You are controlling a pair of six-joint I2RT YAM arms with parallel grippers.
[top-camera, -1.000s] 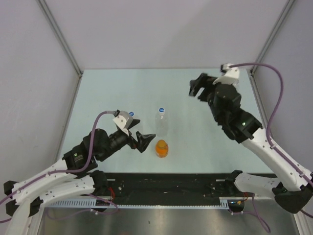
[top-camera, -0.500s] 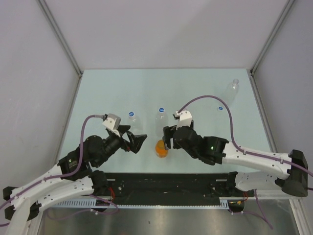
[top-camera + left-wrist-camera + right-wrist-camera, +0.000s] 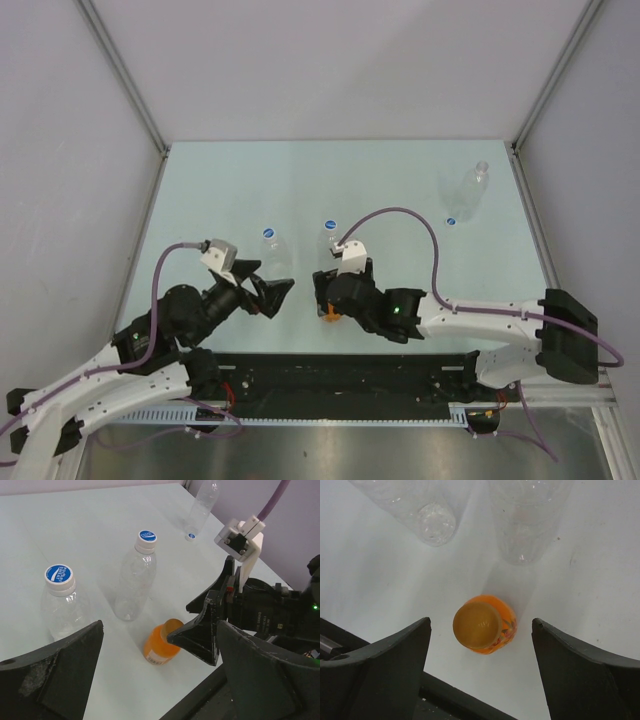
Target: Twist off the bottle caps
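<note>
The right gripper (image 3: 323,297) hung right over the orange bottle (image 3: 502,630), which stood upright near the front edge of the pale table (image 3: 400,170). Its jaws were wide apart, one on each side of the bottle, and neither touched it. The orange cap (image 3: 476,625) was on the bottle. The left gripper (image 3: 280,297) was just to the left of it, also with jaws fully apart and holding nothing. Behind the orange bottle stood two clear bottles (image 3: 134,580), near each other, each with a blue cap (image 3: 147,536) on top. A third clear bottle (image 3: 472,185) stood well apart at the far right of the table without a cap, and a loose blue cap (image 3: 451,221) lay on the table just beside it.
</note>
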